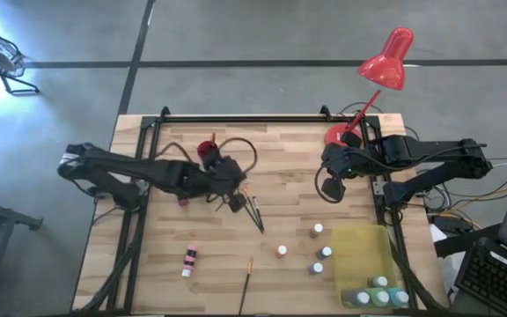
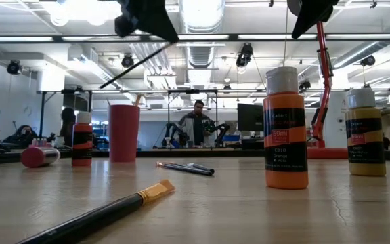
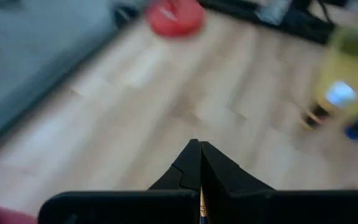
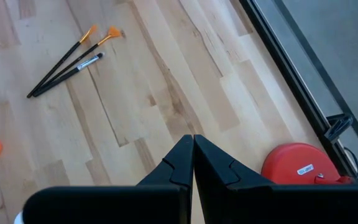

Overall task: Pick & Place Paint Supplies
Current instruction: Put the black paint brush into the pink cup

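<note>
The left gripper [image 1: 236, 199], clamped on what seems a thin dark-handled paintbrush [image 2: 133, 66], hangs mid-table above three loose brushes [image 4: 67, 61]; that long handle could swing and slip. The right gripper [image 1: 331, 187] waits pinched together, empty, near the red lamp base [image 4: 300, 164]

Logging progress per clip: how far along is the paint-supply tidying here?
Partly done: a cluster of bottles sits at the yellow tray's end. In hand: the left gripper, shut, holds a paintbrush above the table; the right gripper hangs shut and empty. Left: four small bottles beside the tray, a pink bottle lying down, loose brushes.
</note>
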Available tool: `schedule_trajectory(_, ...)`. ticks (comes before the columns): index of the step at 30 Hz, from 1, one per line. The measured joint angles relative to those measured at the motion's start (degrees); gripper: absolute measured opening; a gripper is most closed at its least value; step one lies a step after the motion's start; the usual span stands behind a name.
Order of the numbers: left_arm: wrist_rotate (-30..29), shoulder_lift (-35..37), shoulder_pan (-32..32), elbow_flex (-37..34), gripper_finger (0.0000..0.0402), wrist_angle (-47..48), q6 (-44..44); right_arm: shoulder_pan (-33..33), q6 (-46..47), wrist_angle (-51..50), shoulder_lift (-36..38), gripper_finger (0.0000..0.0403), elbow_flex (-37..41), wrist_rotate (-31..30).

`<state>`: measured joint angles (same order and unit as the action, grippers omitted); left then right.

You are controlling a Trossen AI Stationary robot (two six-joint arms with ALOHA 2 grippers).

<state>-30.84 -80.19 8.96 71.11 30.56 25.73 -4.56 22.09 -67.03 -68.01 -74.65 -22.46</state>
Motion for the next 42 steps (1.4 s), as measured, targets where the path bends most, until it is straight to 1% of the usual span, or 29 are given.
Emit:
schedule_trajectory(2,-5.7,1.7,-0.1,-0.1,0.0000,-0.6,-2.7,0.0,0.0,0.0,0.0,0.0008,0.0,0.0)
schedule_trajectory(5,-16.4,3.7,-0.1,-0.2,0.0000,-1.2,-7.1,0.0,0.0,0.0,0.0,0.0008,0.0,0.0)
schedule_trajectory(7,-21.9,4.8,-0.3,-0.2,0.0000,-2.1,-10.4,0.0,0.0,0.0,0.0,0.0008,0.0,0.0)
schedule_trajectory(9,-24.7,5.6,-1.1,-0.2,0.0000,-3.5,-13.6,0.0,0.0,0.0,0.0,0.0008,0.0,0.0)
schedule_trajectory(12,-25.2,6.4,-3.2,-0.2,0.0000,-5.3,-18.1,0.0,0.0,0.0,0.0,0.0008,0.0,0.0)
schedule_trajectory(18,-24.9,7.3,-10.4,-0.2,0.0000,-8.6,-25.2,0.0,0.2,0.0,0.0,0.0008,0.0,0.0)
schedule_trajectory(20,-23.0,7.6,-13.3,-0.2,0.0000,-9.4,-26.1,0.0,0.2,0.0,0.0,0.0008,0.0,0.0)
schedule_trajectory(22,-19.2,8.0,-16.5,-0.5,0.0000,-10.3,-26.2,0.0,0.2,0.0,0.0,0.0008,0.0,0.0)
schedule_trajectory(24,-14.3,8.6,-19.4,-1.9,0.0000,-13.7,-27.1,0.0,0.2,0.0,0.0,0.0008,0.0,0.0)
schedule_trajectory(28,-4.1,10.6,-24.2,-8.5,0.0000,-26.0,-30.6,0.0,0.2,0.0,0.0,0.0008,0.0,0.0)
schedule_trajectory(30,-1.7,12.0,-25.8,-12.3,0.0000,-30.9,-31.5,0.0,0.3,-0.1,0.0,0.0008,0.0,0.0)
schedule_trajectory(33,-1.2,14.6,-27.0,-17.6,0.0000,-36.0,-31.7,0.0,0.4,-0.2,0.0,0.0008,0.0,0.0)
schedule_trajectory(37,-1.1,18.9,-27.1,-23.5,0.0000,-40.6,-31.7,0.0,0.3,-0.2,0.0,0.0008,0.0,0.1)
schedule_trajectory(42,-1.2,24.0,-27.4,-31.3,0.0000,-49.1,-31.7,0.0,0.2,-0.2,0.0,0.0008,0.0,0.1)
